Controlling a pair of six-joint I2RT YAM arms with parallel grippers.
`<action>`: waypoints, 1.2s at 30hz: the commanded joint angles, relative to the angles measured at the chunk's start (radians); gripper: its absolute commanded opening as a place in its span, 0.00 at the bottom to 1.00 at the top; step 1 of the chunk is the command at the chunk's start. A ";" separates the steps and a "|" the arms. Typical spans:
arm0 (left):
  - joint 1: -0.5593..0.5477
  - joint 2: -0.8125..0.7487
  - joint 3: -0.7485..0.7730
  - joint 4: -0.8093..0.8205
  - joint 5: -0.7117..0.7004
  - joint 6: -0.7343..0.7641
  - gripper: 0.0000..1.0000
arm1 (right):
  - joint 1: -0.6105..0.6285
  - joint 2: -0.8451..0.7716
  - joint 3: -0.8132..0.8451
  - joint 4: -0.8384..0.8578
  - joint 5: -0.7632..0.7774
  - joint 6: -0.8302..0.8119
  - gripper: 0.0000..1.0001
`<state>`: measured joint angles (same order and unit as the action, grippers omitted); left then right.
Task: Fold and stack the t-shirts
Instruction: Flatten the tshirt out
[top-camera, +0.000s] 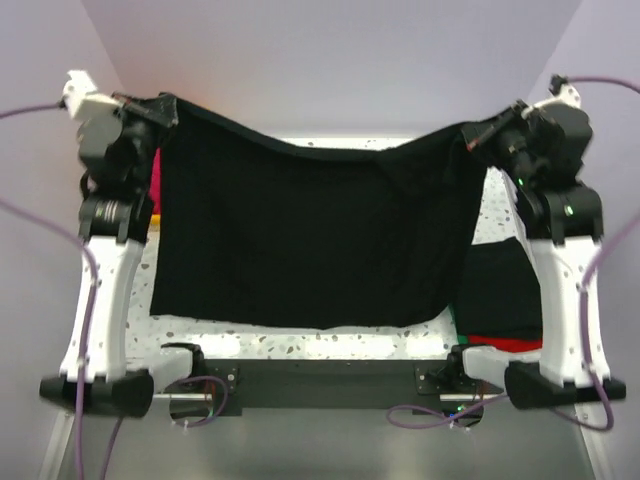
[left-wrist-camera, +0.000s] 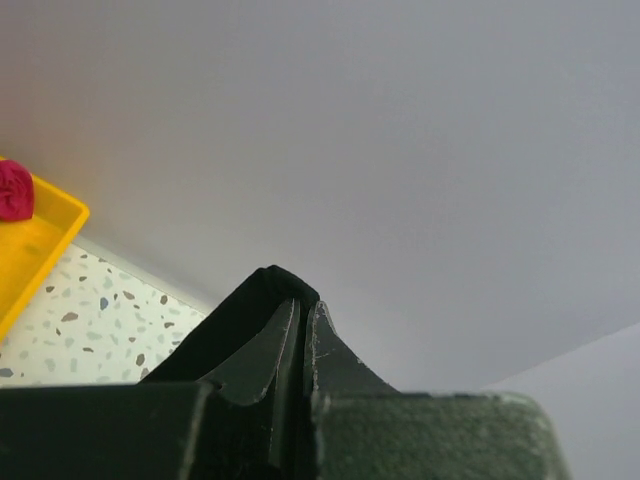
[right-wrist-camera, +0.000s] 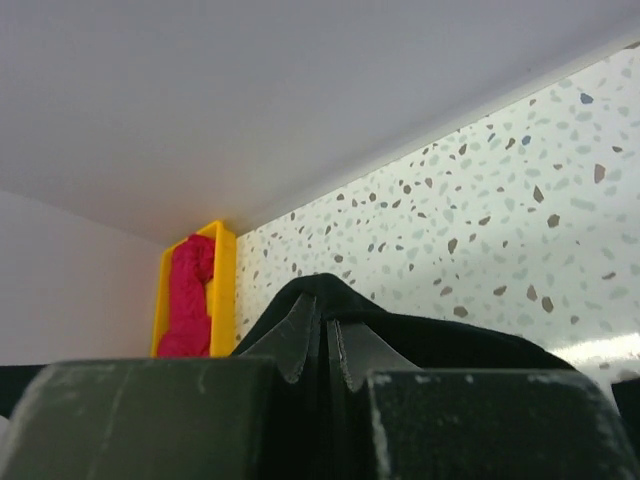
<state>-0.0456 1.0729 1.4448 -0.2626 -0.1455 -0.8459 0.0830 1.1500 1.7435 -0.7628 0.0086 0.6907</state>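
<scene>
softly, evenly lit, no hard shadows; bright glare on the bench (right-wrist-camera: 600, 350) in the right wrist view; flat, detail-less dark across the black t-shirt (top-camera: 310, 240); blurred close up in both wrist views

text: none legible | labels: none | numbers: none | signs: none

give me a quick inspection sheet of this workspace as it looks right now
surface: speckled tabletop, largely hidden by cloth
job's things: large black t-shirt hangs spread between both arms, sagging mid-span; black-and-red pile near right; magenta shirt in the tray
clutter: yellow tray at the far left
grippers: left gripper fingers shut on the black t-shirt's corner; right gripper likewise
cables: purple cables loop off both arms and the bases
surroundings: plain pale walls; nothing else seen
</scene>
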 joint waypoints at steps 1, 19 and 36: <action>0.018 0.175 0.159 0.186 0.017 0.008 0.00 | -0.006 0.140 0.080 0.233 0.007 0.032 0.00; 0.211 0.733 0.619 0.516 0.288 -0.179 0.00 | -0.032 0.446 0.345 0.597 0.028 0.026 0.00; 0.219 0.297 -0.599 0.445 0.293 -0.168 0.00 | -0.046 0.030 -0.779 0.470 -0.007 0.112 0.00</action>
<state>0.1589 1.4551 0.9527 0.2008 0.1768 -1.0336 0.0433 1.2560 1.0771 -0.2836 0.0013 0.7940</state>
